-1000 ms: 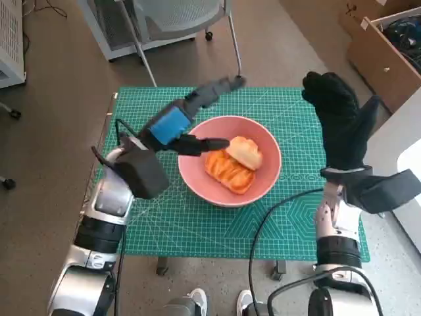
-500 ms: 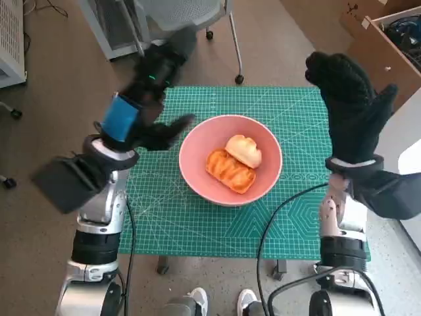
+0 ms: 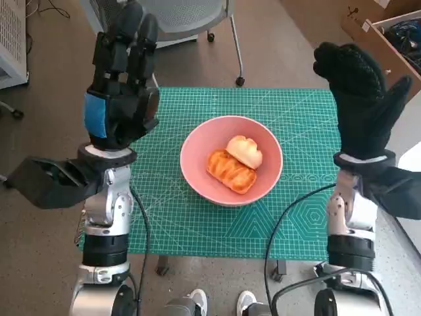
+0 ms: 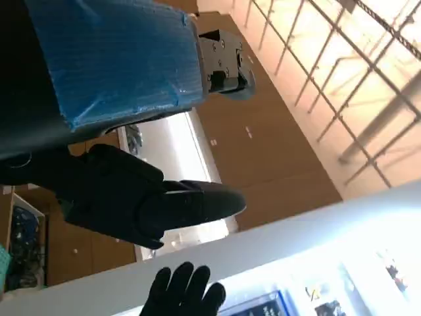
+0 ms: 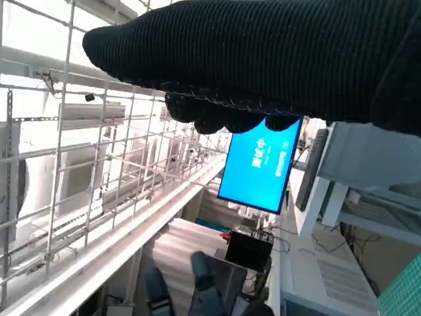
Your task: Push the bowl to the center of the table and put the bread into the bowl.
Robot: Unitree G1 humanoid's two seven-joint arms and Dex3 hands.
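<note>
- The pink bowl (image 3: pixel 231 160) is seen at the middle of the desk (image 3: pixel 184 224), on the green cutting mat (image 3: pixel 296 217).
- Two pieces of bread (image 3: pixel 235 162) lie inside the bowl, a pale one touching an orange-brown one.
- The left hand (image 3: pixel 120 99) is raised upright at the left of the desk, well apart from the bowl; its fingers (image 3: pixel 125 39) are stretched out, side by side, and nothing is held.
- The right hand (image 3: pixel 362 99) is raised at the right, likewise well apart from the bowl, its fingers extended and empty.
- Bowl and bread are shown only in the head view.
- In the left wrist view the blue tape (image 4: pixel 118 59) and, farther off, the gloved right hand (image 4: pixel 184 289) are shown.
- In the right wrist view a blue screen (image 5: pixel 260 164) is seen beyond the glove.
</note>
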